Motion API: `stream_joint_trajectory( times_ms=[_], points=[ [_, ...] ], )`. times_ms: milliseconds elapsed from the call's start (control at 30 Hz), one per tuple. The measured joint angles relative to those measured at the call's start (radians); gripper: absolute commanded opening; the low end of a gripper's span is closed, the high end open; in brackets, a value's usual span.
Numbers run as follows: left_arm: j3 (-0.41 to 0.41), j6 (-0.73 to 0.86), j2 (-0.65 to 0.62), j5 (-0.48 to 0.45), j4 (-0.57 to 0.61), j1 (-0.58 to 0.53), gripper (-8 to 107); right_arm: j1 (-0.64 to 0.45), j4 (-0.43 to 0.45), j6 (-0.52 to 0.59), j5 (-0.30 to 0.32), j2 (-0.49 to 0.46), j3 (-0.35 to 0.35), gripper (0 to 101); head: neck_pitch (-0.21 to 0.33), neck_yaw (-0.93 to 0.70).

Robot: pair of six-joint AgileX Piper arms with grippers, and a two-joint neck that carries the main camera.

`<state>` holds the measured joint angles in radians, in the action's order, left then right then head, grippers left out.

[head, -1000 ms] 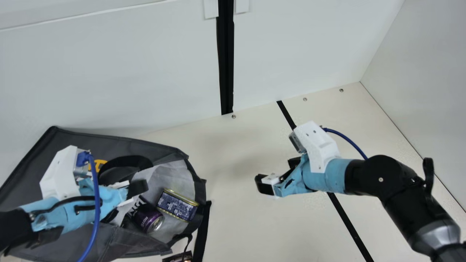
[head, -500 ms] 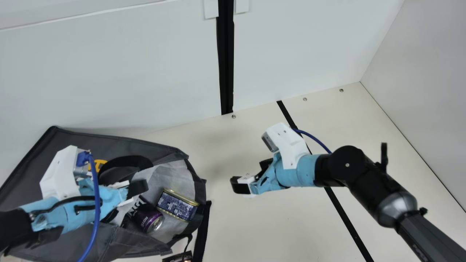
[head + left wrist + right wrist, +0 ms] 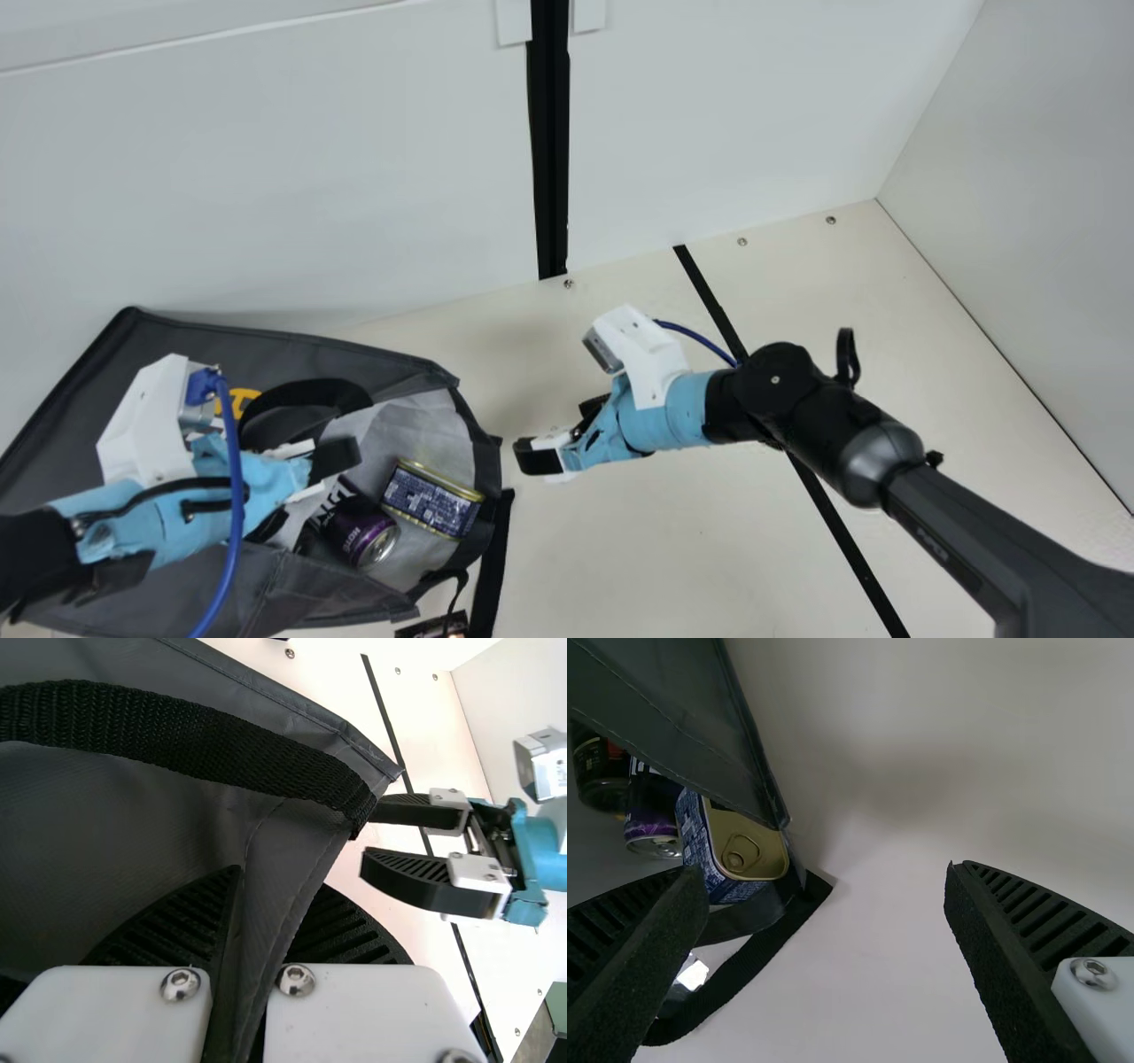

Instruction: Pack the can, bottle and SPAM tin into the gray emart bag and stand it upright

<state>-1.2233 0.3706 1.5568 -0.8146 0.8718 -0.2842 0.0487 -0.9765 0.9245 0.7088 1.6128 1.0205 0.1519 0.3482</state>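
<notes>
The gray emart bag [image 3: 199, 332] lies on its side on the table [image 3: 673, 549], its mouth towards three o'clock in the main view, and just within that mouth sit the SPAM tin [image 3: 431, 501] and, touching or nearly touching it at about eight o'clock, the purple can [image 3: 368, 536]. A dark rounded shape [image 3: 601, 771] deeper in, seen in the right wrist view, may be the bottle, though I cannot be sure. At about nine o'clock from the tin, the left gripper [image 3: 276, 881] is closed on a fold of the bag's gray fabric, near the black handle [image 3: 195, 744]; it has kept its place over the last second, and the bag and its load have not shifted either. What has changed is the right gripper [image 3: 824, 872]: it has travelled towards nine o'clock across the bare tabletop and now hangs at about two o'clock from the tin, just off the mouth's rim, fingers apart and holding nothing. With the goods apparently in, the job seems to have turned from packing to standing the bag up. The right gripper probably needs a bite of the rim, so both arms can raise the mouth together; lifting with the left alone might let the tin slide out.
</notes>
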Motion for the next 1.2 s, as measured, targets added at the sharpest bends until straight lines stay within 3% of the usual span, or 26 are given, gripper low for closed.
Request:
stream_joint_trajectory(
  times_ms=[1200],
  points=[
    [0.0,0.0,0.0,0.0,0.0,0.0,-8,0.179,-0.183,0.041,0.027,0.311,0.202,95,0.0,0.0]
  ],
)
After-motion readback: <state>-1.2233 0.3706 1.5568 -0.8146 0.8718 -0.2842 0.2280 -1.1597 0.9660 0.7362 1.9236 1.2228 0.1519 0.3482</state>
